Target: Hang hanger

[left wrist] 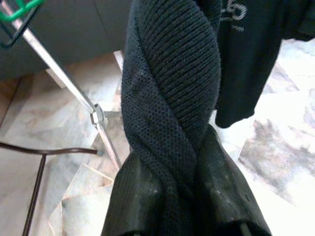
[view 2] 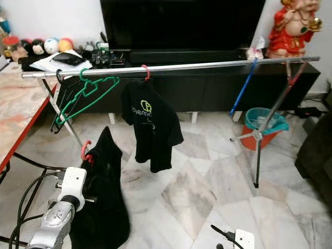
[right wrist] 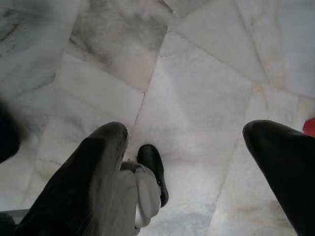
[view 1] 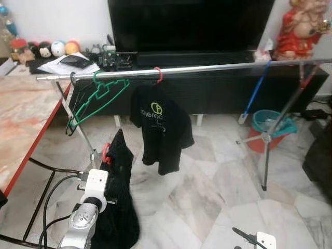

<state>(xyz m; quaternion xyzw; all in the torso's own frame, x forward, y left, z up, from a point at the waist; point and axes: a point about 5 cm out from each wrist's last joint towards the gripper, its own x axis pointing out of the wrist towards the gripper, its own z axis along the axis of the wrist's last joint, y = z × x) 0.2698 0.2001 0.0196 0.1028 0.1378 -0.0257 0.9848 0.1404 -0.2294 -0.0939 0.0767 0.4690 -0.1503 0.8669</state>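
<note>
A silver clothes rail [view 1: 207, 69] runs across the room in front of a dark TV cabinet [view 1: 218, 88], propped on crossed metal legs. From it hang an empty green hanger [view 1: 101, 98] near the robot's left end and, just beside it, a black T-shirt [view 1: 161, 127] on a red hanger hook [view 1: 158, 75].

Low on the left, the left gripper [left wrist: 182, 196] holds up a dark knitted garment [view 1: 119, 192] below the rail. Its jaws are closed on the twisted cloth, which bunches between the two black fingers [left wrist: 133, 201] in the wrist view. A red hanger [view 1: 106, 153] pokes out at the top of that garment, its hook well under the rail and not on it.

The right gripper [right wrist: 197, 162] hangs low over the marble floor [view 1: 218, 197], its jaws spread wide with nothing between them.

A marble-patterned tabletop [view 1: 21, 119] with a red edge stands on the left. On the right, a red bucket lined with a teal bag [view 1: 270, 124] sits on the floor past the rail's far legs.
</note>
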